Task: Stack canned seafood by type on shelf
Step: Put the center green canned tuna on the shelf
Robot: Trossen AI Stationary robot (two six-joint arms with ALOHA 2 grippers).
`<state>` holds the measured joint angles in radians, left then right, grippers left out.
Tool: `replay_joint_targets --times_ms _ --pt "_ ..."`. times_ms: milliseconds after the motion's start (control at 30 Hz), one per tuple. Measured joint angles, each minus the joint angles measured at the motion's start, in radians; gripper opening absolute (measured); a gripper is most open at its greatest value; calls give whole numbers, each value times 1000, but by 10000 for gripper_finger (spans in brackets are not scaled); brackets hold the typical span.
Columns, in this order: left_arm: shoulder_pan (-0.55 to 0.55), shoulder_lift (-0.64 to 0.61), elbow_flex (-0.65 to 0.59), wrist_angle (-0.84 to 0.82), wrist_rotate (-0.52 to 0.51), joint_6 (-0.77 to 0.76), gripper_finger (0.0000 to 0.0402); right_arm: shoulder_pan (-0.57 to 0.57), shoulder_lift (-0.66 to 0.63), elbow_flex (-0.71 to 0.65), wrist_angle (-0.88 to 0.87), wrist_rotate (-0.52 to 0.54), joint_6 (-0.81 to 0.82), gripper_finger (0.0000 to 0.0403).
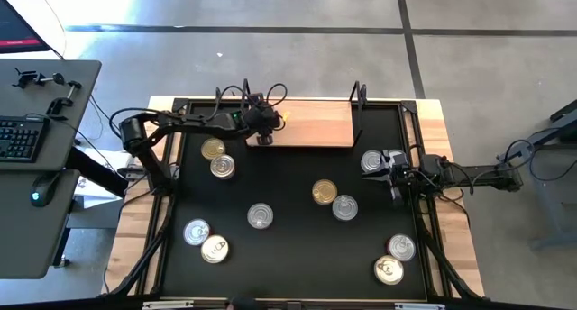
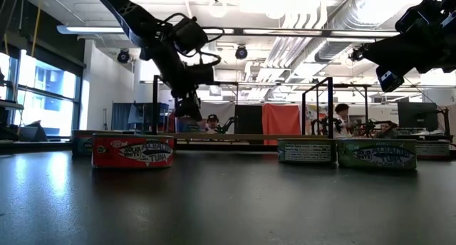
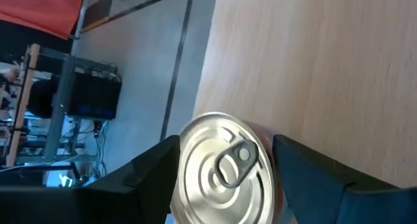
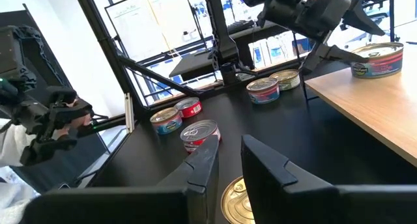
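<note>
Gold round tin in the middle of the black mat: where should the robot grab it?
Grip the gold-lidded round metal tin by its low curved side wall, coming straight down from above, since it lies flat with its lid up. A silver-lidded round tin sits close on one side, so the fingers probably fit best on the two free sides.

Tin labels, seen from table height
The red-labelled tin [image 2: 132, 151] reads "SOLID WHITE… TUNA"; right of it, the green-labelled tin on the right reads the same.
</note>
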<state>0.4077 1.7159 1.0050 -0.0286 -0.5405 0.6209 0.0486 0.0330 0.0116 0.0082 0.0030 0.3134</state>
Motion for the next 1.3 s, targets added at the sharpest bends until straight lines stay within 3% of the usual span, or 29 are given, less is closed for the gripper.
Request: replay_joint_targets --times_ms 367,433,600,667,900,1033,1300 --pt "-196 -153 -2 44 9 -96 236 0 0 0 0 0 0 55" --pt "-247 -199 -17 41 119 -126 236 0 0 0 0 0 0 55" --pt "-356 -232 -61 105 596 -192 236 0 0 0 0 0 0 55" --pt "-402 -213 -91 161 674 -199 236 0 1 0 0 0 0 55" --pt "-505 -6 -116 405 654 -168 236 0 1 0 0 0 0 55" --pt "-516 110 -95 465 571 -214 236 0 0 0 0 0 0 55" --pt "-521 158 -94 513 505 -404 236 0 6 0 0 0 0 55"
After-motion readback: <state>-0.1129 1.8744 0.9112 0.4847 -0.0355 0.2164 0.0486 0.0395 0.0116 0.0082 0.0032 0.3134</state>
